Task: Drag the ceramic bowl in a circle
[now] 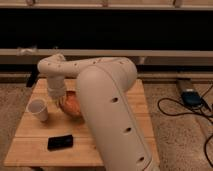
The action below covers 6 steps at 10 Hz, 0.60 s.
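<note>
The orange-red ceramic bowl (73, 105) is held above the wooden table (30, 135), left of the middle, largely hidden by my big white arm (107, 100). The arm reaches over the table from the lower right, bends at the far left and points down. My gripper (61, 98) is at the bowl's left rim, at or inside it. The arm hides the bowl's right side.
A small white paper cup (38, 109) stands just left of the bowl. A flat black rectangular object (60, 142) lies near the table's front edge. A blue device with black cables (190, 97) lies on the floor at the right. A dark wall with a rail runs behind.
</note>
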Each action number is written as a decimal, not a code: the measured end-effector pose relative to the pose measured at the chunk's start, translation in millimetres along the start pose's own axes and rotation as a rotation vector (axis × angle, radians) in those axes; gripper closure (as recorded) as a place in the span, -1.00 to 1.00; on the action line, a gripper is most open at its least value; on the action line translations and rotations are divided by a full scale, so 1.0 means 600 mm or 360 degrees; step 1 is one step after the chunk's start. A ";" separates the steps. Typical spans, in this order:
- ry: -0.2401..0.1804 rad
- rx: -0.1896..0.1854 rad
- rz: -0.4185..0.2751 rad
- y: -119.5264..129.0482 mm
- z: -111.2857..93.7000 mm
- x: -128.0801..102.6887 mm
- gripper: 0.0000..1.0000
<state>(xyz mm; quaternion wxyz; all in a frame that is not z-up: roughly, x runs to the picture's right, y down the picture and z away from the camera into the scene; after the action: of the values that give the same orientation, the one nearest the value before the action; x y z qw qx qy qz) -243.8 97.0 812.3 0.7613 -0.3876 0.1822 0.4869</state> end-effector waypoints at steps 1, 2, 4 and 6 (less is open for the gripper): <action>0.0028 0.0022 0.0061 -0.026 0.008 0.014 1.00; 0.0053 0.0054 0.0154 -0.066 0.015 0.023 1.00; 0.0069 0.0108 0.0281 -0.128 0.023 0.013 1.00; 0.0035 0.0146 0.0346 -0.171 0.020 -0.021 1.00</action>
<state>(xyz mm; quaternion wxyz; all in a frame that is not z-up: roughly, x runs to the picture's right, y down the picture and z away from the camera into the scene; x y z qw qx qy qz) -160.1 75.6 870.4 0.7189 -0.3356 0.2535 0.5534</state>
